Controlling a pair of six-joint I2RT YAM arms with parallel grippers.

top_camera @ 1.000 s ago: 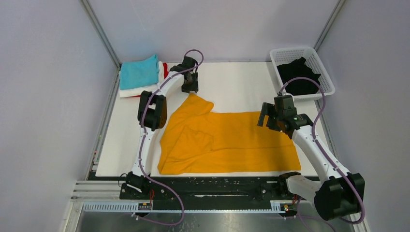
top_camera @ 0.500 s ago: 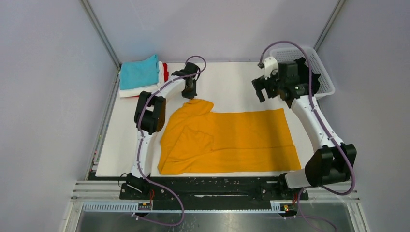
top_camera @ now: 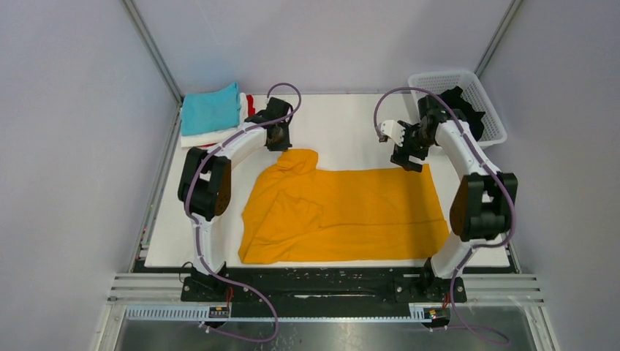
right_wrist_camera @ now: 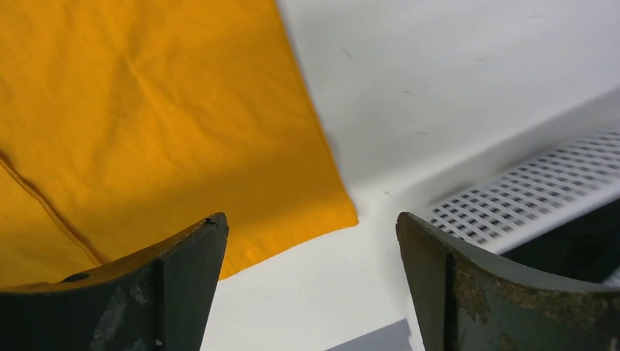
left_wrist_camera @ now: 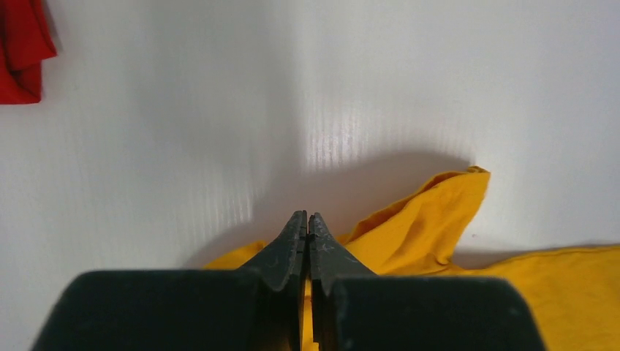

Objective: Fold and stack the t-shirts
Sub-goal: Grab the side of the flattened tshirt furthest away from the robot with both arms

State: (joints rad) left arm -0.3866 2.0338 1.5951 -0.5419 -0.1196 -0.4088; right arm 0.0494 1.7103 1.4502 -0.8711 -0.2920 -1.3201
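Note:
The mustard-orange t-shirt (top_camera: 343, 212) lies spread on the white table, its far-left sleeve bunched up (left_wrist_camera: 431, 219). My left gripper (top_camera: 276, 137) is shut on that sleeve's far edge and lifts it. My right gripper (top_camera: 409, 155) is open and empty above the shirt's far-right corner (right_wrist_camera: 322, 212), its jaws wide apart (right_wrist_camera: 308, 219). The teal t-shirt (top_camera: 210, 110) tops a folded stack with the white one (top_camera: 208, 137) and the red one (top_camera: 251, 107) at the far left. The black t-shirt (top_camera: 474, 117) lies in the basket.
The white lattice basket (top_camera: 439, 76) stands at the far right corner, close to my right arm; its wall shows in the right wrist view (right_wrist_camera: 512, 201). Grey walls enclose the table. The red cloth's edge shows in the left wrist view (left_wrist_camera: 22, 44).
My right arm swung from the shirt's right edge up toward the basket, then came down over the far-right corner. My left gripper shifted slightly left and up; the sleeve is now more bunched.

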